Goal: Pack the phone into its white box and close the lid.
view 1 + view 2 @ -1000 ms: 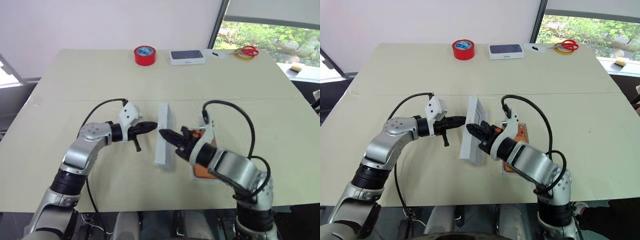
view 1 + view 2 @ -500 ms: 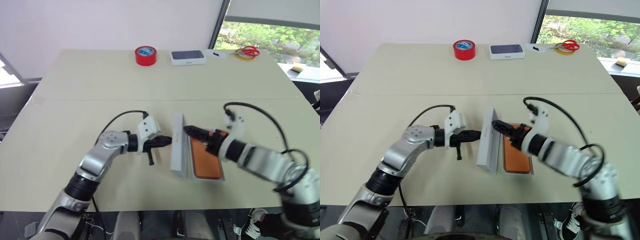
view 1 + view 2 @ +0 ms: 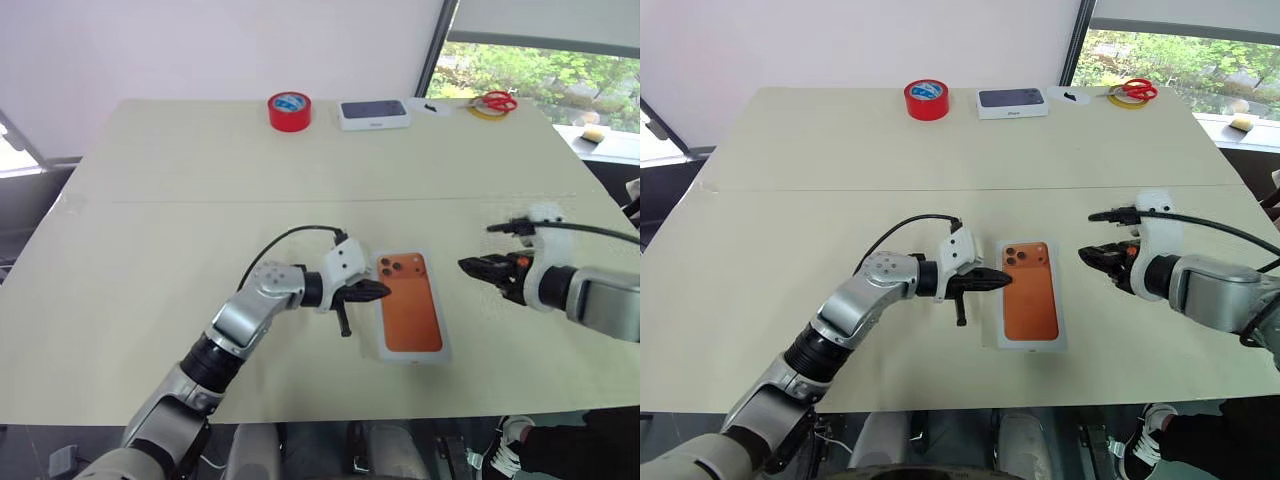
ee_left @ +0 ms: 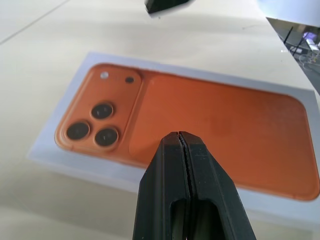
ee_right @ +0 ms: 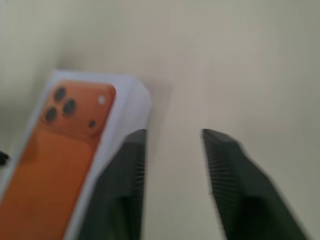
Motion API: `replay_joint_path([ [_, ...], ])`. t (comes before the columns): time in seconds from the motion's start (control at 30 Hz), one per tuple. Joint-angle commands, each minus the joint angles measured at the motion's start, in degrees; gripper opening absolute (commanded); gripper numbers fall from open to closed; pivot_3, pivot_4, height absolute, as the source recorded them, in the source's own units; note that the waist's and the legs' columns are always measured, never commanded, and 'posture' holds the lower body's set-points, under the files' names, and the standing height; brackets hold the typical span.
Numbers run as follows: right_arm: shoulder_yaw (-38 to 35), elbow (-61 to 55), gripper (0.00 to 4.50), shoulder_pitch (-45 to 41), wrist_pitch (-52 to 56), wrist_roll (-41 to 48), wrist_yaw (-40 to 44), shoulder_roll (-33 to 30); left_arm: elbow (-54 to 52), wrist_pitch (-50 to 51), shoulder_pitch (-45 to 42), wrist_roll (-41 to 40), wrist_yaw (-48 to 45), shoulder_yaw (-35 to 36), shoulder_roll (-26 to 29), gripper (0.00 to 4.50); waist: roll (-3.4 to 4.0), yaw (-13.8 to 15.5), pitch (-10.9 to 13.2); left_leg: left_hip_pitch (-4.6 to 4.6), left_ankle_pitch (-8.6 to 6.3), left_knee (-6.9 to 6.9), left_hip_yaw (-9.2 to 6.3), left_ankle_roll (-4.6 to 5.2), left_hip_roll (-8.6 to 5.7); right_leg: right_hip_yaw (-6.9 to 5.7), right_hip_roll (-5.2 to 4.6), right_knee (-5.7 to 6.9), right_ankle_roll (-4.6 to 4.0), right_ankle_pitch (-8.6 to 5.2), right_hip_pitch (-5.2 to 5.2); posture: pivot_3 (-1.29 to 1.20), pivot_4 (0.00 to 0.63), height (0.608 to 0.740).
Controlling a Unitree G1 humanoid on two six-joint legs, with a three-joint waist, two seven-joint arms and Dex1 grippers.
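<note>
The white box (image 3: 418,358) lies flat near the table's front, with the lid (image 3: 410,305) down on it. The lid's top shows an orange phone back with a dark lens cluster inside a white border (image 4: 215,120). Its white side wall (image 5: 131,107) shows in the right wrist view. The phone itself is hidden under the lid. My left gripper (image 3: 384,290) is shut with nothing in it, its tip at the box's left edge and over the lid (image 4: 181,137). Well off to the right of the box, my right gripper (image 3: 470,267) is open and empty (image 5: 172,137).
At the table's far edge stand a red tape roll (image 3: 290,110), a closed white box with a dark top (image 3: 374,113), and red scissors on a yellow ring (image 3: 494,103). A seam crosses the table behind the box.
The lid stood on its edge between both grippers and now lies flat on the box. My right gripper let go and swung away to the right. My left gripper followed right to the box's edge.
</note>
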Motion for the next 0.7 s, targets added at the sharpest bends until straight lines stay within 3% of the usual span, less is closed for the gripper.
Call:
replay_joint_path([
  [0.03,-0.28,-3.48,0.11,0.52,-0.74,-8.40,5.13,-1.14,-1.33,1.65,-0.94,-1.06,0.47,2.50,0.18,0.00,0.00,-0.04,0.00,0.01,0.00,-0.01,0.00,0.00,0.00,0.00,0.00,0.00,0.00,0.00,0.00,0.00,0.150,0.730],
  [0.13,2.46,-5.71,0.02,1.40,-0.86,-16.03,8.61,-1.52,-2.49,6.36,-1.18,-1.78,-0.87,3.99,3.82,0.00,0.00,-0.13,0.00,0.01,0.00,-0.02,-0.03,0.00,0.01,0.00,0.01,0.00,0.00,0.00,-0.01,0.00,0.150,0.730],
  [0.37,5.50,-9.34,0.02,2.82,-0.01,-24.87,14.70,0.57,-5.03,9.78,-0.42,-1.36,-4.32,2.53,10.95,0.00,0.00,0.10,0.00,0.00,0.00,-0.02,-0.04,0.00,0.00,0.00,0.00,0.00,0.00,0.00,-0.02,0.00,0.150,0.730],
  [0.5,6.44,-10.29,0.02,2.69,0.70,-28.46,17.08,1.82,-3.60,8.62,-0.07,1.72,-3.63,-1.37,10.31,0.00,0.00,0.13,0.01,-0.01,0.00,0.01,-0.03,0.00,-0.03,0.00,-0.04,-0.02,0.00,-0.01,0.02,0.00,0.150,0.730],
  [0.7,7.11,-11.65,0.02,2.79,1.81,-33.23,19.31,3.53,-0.46,8.70,-1.44,3.34,-1.41,-3.83,4.77,0.00,-0.01,0.00,0.00,0.00,0.00,0.00,-0.03,0.00,-0.01,0.00,-0.01,-0.01,0.00,-0.01,0.01,0.00,0.150,0.730],
])
